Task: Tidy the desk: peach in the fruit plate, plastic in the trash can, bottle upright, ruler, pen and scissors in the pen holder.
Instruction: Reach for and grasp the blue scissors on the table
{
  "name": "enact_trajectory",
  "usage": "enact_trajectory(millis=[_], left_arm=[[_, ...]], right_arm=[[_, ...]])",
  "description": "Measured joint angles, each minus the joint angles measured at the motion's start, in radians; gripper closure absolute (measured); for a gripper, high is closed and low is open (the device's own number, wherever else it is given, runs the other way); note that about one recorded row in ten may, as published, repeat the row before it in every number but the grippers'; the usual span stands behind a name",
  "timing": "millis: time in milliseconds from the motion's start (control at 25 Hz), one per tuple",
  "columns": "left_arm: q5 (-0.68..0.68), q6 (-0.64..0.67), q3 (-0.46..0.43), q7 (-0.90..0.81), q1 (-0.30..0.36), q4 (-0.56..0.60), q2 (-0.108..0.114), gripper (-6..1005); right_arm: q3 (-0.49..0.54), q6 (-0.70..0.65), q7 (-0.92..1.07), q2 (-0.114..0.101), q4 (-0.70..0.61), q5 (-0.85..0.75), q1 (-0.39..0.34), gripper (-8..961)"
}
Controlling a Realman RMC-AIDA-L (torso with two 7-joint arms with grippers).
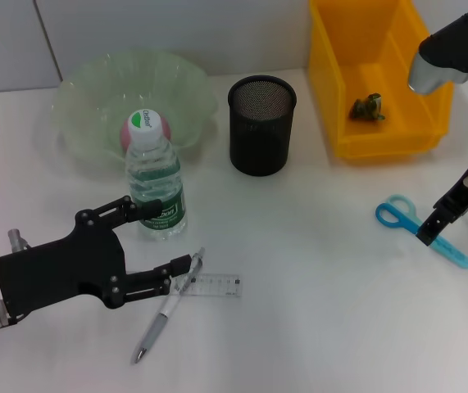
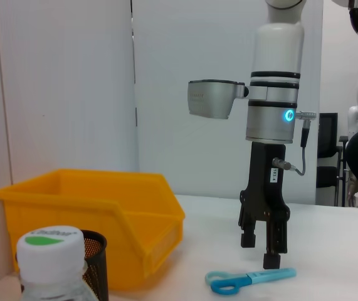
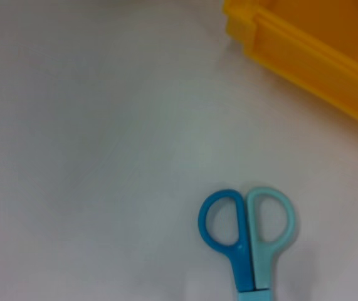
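Observation:
The clear bottle (image 1: 156, 192) with a white and green cap (image 2: 50, 246) stands upright in front of the green fruit plate (image 1: 94, 90). A pinkish peach (image 1: 125, 131) lies in the plate, partly hidden by the cap. My left gripper (image 1: 174, 237) is open beside the bottle's label, above the ruler (image 1: 211, 285) and the pen (image 1: 166, 309) lying on the desk. Blue scissors (image 1: 399, 218) (image 3: 247, 232) lie flat at the right. My right gripper (image 2: 263, 248) hangs over their blades, fingers apart. The black mesh pen holder (image 1: 261, 124) holds nothing that I can see.
The yellow trash can (image 1: 356, 143) (image 2: 103, 213) stands at the back right with a crumpled greenish piece of plastic (image 1: 367, 107) inside. White desk surface lies between the pen holder and the scissors.

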Motion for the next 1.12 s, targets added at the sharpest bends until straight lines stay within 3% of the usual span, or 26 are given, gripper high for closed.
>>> enact_trajectory(millis=[1120], left_arm=[[0.014, 0.006, 0.033, -0.010, -0.018, -0.002, 0.003, 169]], right_arm=[[-0.019, 0.042, 0.009, 0.007, 0.046, 0.000, 0.010, 193]])
